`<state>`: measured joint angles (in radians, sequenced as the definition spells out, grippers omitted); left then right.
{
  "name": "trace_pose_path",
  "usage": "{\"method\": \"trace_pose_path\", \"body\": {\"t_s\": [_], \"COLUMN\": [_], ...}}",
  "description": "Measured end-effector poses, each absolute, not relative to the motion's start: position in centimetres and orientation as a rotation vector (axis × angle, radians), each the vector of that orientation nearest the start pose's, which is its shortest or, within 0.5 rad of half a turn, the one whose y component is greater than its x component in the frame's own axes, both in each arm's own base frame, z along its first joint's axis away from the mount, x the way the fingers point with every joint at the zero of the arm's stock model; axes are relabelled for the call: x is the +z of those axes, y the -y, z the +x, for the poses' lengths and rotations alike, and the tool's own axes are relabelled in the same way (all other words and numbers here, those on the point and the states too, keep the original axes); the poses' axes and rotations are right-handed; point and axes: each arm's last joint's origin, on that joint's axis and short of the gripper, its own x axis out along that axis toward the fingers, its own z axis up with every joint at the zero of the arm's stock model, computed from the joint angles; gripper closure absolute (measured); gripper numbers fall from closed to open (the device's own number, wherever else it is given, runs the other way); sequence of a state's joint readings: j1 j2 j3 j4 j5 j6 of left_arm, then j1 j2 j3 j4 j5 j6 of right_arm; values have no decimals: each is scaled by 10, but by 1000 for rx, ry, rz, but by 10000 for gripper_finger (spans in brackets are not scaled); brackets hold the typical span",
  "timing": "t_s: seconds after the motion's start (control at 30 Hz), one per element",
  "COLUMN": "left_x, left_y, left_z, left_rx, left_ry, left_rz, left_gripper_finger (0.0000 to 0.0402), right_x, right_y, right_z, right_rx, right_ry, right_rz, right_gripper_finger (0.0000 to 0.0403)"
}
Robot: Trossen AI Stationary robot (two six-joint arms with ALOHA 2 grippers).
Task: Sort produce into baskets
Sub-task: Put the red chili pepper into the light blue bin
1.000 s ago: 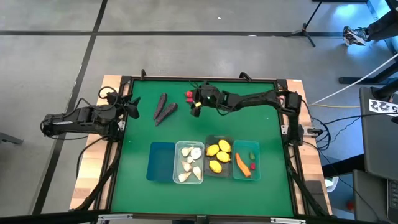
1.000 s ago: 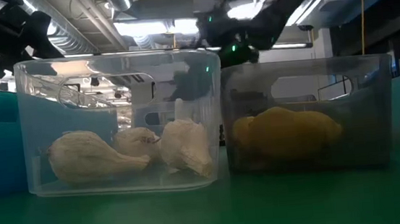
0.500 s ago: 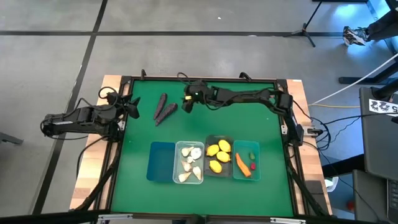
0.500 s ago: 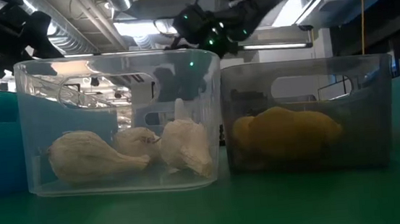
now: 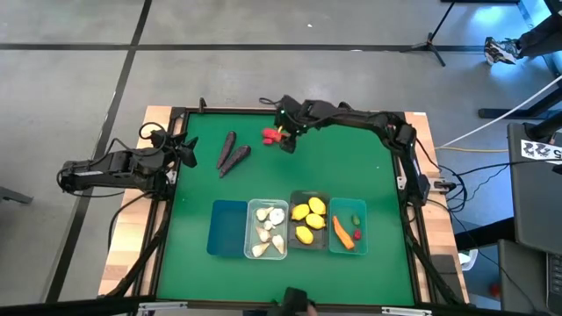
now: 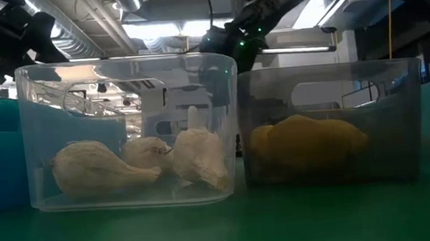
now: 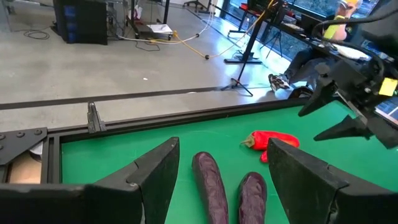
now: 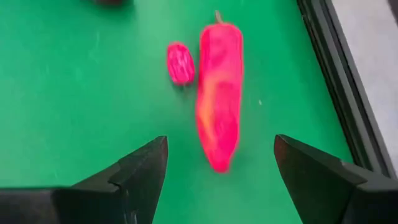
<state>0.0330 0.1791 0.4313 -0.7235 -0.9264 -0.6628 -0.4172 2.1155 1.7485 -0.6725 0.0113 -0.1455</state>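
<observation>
Garlic, lemons binned; you still have red pepper (image 8: 219,93), purple pieces (image 5: 232,153) loose; both fingers spread, empty.

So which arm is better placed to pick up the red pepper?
The right. Its gripper is open and hangs just by the red pepper, which lies between its fingers' line. The left gripper waits at the table's left edge.
</observation>
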Motion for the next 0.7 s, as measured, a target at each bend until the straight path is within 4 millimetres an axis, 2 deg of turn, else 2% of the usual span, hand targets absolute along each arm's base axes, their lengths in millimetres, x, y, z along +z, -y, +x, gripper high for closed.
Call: {"method": "trace_pose_path", "body": {"t_s": [0.2,0.37,0.6,0.7], "left_x": [231,231,231,231], "left_y": [-25,-25,-25,-25], "left_z": [58,58,58,58], "left_rx": [1039,1040,1041,1041], "left_ry": [-112,-112,-111,-111], "left_rz": [-390,-390,-389,-389], "left_gripper_finger": [164,164,164,164], "right_x": [213,213,178,174], "right_y": [208,208,208,209], "right_z": [402,404,411,412], "right_rx": [-210,-160,-134,-135], "right_ry": [-1069,-1046,-1128,-1129], "right_rz": [97,86,110,112], "right_gripper_finger": [111,111,111,111]}}
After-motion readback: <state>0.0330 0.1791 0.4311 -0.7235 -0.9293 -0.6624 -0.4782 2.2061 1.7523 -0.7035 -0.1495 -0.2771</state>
